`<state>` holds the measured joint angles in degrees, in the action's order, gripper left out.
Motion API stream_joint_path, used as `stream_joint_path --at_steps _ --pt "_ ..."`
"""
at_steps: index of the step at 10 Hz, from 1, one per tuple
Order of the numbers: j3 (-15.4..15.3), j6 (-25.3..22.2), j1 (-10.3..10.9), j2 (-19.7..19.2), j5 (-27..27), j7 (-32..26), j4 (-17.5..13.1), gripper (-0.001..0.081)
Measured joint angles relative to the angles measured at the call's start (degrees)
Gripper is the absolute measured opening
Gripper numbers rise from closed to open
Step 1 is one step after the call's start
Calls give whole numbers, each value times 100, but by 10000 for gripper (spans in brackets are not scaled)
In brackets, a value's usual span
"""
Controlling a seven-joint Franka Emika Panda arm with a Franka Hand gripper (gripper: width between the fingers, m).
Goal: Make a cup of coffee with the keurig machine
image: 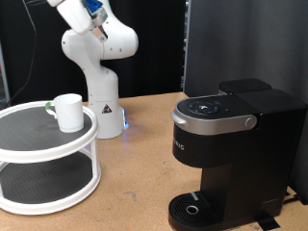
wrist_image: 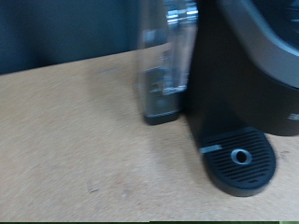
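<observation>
The cup (image: pixel 69 112), a white mug, stands upright on the top tier of a white round two-tier stand (image: pixel 38 151) at the exterior view's left. The keurig machine (image: pixel 231 144) is black with its lid shut and stands at the exterior view's right, its round drip tray (image: pixel 197 207) bare. The wrist view shows the machine's body (wrist_image: pixel 248 65), its clear water tank (wrist_image: pixel 163 65) and the drip tray (wrist_image: pixel 240 159) from the side. No fingers show in the wrist view. The arm (image: pixel 82 14) runs out of the exterior view's top.
The robot's white base (image: pixel 103 87) stands on the wooden table (image: pixel 144 173) behind the stand. The cup's handle is green. A black curtain (image: pixel 154 48) hangs at the back.
</observation>
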<state>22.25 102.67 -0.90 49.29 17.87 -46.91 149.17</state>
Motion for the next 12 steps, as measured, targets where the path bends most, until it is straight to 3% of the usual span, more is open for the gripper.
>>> stream_joint_path --at_steps 3,6,9,12 --pt "-1 288 -299 96 131 618 264 4" --pt "3 195 -333 88 19 607 271 4" --pt "0 -610 -338 -33 -846 574 152 4" --pt "167 -664 -353 0 -985 400 139 4"
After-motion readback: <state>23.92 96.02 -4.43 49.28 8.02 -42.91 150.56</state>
